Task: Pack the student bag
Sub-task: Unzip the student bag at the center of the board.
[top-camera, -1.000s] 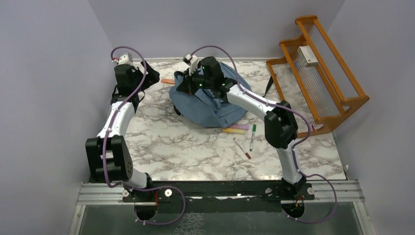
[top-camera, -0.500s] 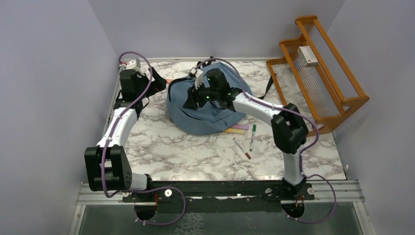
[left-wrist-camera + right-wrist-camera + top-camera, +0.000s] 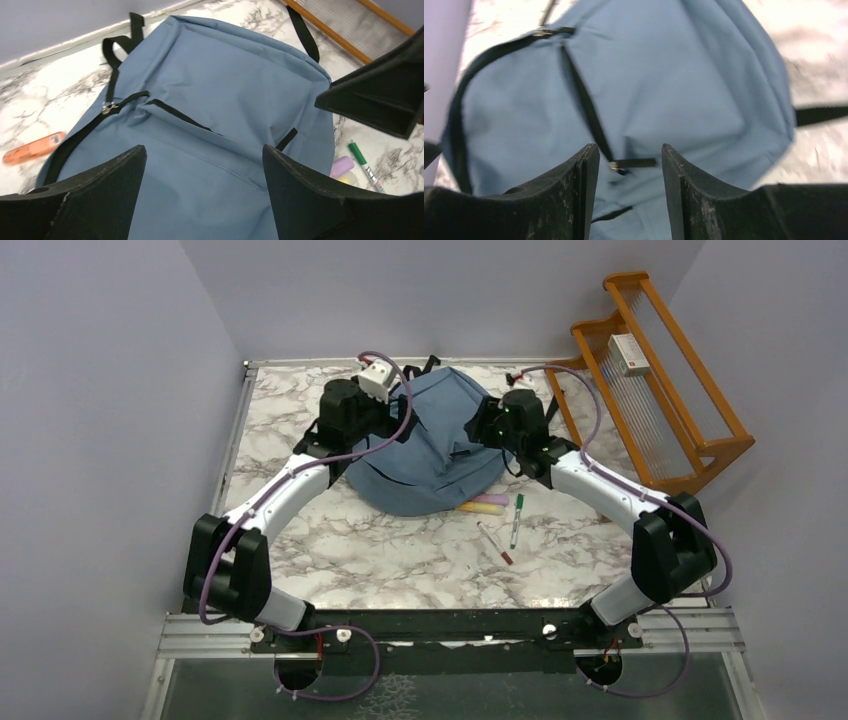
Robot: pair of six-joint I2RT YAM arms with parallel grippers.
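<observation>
A marble-patterned table (image 3: pixel 330 540) is seen from above, walled in on three sides; a wooden rack (image 3: pixel 650 400) is set along its right edge, and a small white box (image 3: pixel 627 353) is lodged on the rack's upper part.

The blue backpack (image 3: pixel 430 455) is laid flat at the back middle of the table, front pocket upward; its black straps are turned towards the back wall, and a dark zip is run around its left side.

The backpack is flanked by both arms; the left arm (image 3: pixel 290 485) is stretched up to its left side, the right arm (image 3: pixel 600 485) to its right side.

The left gripper (image 3: pixel 202 150) is held above the front pocket with its jaws spread wide; nothing is grasped. The right gripper (image 3: pixel 629 147) is held above the fabric with its jaws parted less widely; nothing is clasped there either, and a black zip pull is seen through the gap.

Just beside the backpack's near edge, a purple highlighter (image 3: pixel 490 499) and a yellow highlighter (image 3: pixel 478 508) are laid side by side; a green marker (image 3: pixel 517 520) and a red marker (image 3: pixel 495 543) are placed slightly nearer. An orange pen-like object (image 3: pixel 32 148) is seen on the table at the backpack's left.
</observation>
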